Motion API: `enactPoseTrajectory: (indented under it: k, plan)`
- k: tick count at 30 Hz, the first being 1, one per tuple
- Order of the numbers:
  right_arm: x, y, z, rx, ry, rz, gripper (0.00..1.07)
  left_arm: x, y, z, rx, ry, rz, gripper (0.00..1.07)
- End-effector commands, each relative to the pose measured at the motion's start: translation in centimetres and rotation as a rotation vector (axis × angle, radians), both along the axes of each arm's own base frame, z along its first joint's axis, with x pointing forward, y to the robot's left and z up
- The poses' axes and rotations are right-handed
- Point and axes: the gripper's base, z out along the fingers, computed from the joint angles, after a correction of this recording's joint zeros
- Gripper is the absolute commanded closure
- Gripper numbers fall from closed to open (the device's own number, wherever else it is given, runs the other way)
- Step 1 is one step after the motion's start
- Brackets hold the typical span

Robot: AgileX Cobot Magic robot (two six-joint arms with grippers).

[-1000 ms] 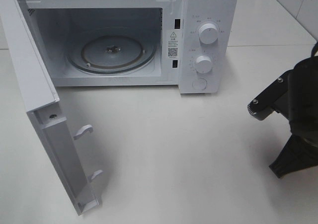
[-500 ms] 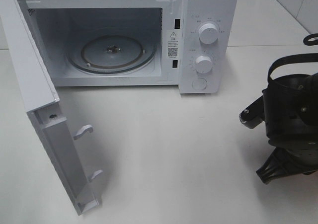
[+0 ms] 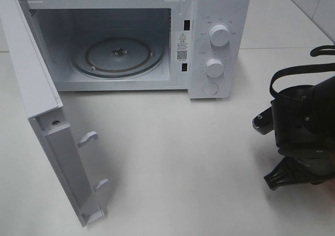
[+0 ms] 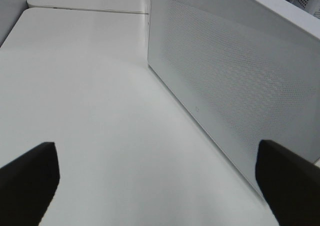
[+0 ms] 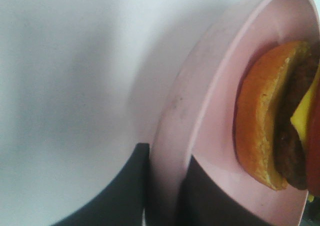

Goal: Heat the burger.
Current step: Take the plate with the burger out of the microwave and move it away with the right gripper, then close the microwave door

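The burger (image 5: 272, 126), with an orange-brown bun, dark patty and yellow cheese, lies on a pink plate (image 5: 210, 85) in the right wrist view. My right gripper (image 5: 167, 178) is shut on the plate's rim, one dark finger on each side. From above only the right arm (image 3: 303, 126) shows, at the table's right edge; it covers the burger and plate. My left gripper (image 4: 160, 196) is open, with nothing between its fingertips (image 4: 30, 181), beside the microwave door's outer face (image 4: 225, 70). It is out of the high view.
A white microwave (image 3: 220, 16) stands at the back with its door (image 3: 36, 89) swung wide open to the left. Its glass turntable (image 3: 118, 55) is bare. Two knobs (image 3: 219, 34) sit on its right panel. White table (image 3: 178, 163) lies in front.
The right arm has come further into the high view from the right edge, moving left and turning. The microwave and door have not moved.
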Motion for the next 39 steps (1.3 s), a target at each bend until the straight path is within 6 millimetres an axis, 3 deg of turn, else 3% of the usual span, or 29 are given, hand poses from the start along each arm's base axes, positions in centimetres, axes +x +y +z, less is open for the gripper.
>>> enactPoseTrajectory:
  k: [1, 5, 16, 23, 25, 28, 30, 33, 36, 38, 39]
  plan:
    - [0.6, -1.0, 0.3, -0.048, -0.020, -0.028, 1.02, -0.2, 0.0, -0.1, 0.001, -0.011, 0.002, 0.07]
    - [0.6, -1.1, 0.3, -0.049, -0.019, -0.031, 0.98, -0.2, 0.0, -0.1, 0.001, -0.011, 0.002, 0.07]
    - [0.5, -0.6, -0.1, 0.032, 0.001, -0.021, 0.66, -0.2, 0.0, -0.1, 0.001, -0.011, 0.002, 0.07]
    - [0.3, -0.5, 0.5, 0.049, 0.019, 0.005, 0.64, -0.2, 0.0, -0.1, 0.001, -0.011, 0.002, 0.07]
    - [0.2, -0.4, 2.0, 0.100, -0.006, 0.054, 0.63, -0.2, 0.0, -0.1, 0.001, -0.011, 0.002, 0.07]
    - [0.2, -0.3, 2.5, 0.121, -0.015, 0.063, 0.62, -0.2, 0.0, -0.1, 0.001, -0.011, 0.002, 0.07]
    - [-0.2, 0.0, 4.6, 0.241, -0.074, 0.112, 0.57, -0.2, 0.0, -0.1, 0.001, -0.011, 0.002, 0.07]
    - [-0.3, 0.1, 5.2, 0.266, -0.087, 0.128, 0.55, -0.2, 0.0, -0.1, 0.001, -0.011, 0.002, 0.07]
    - [-0.9, 0.3, 6.8, 0.356, -0.120, 0.183, 0.47, -0.2, 0.0, -0.1, 0.001, -0.011, 0.002, 0.07]
    - [-1.7, 0.4, 8.6, 0.437, -0.144, 0.258, 0.33, -0.2, 0.0, -0.1, 0.001, -0.011, 0.002, 0.07]
    - [-1.7, 0.4, 8.6, 0.437, -0.144, 0.258, 0.33, -0.2, 0.0, -0.1, 0.001, -0.011, 0.002, 0.07]
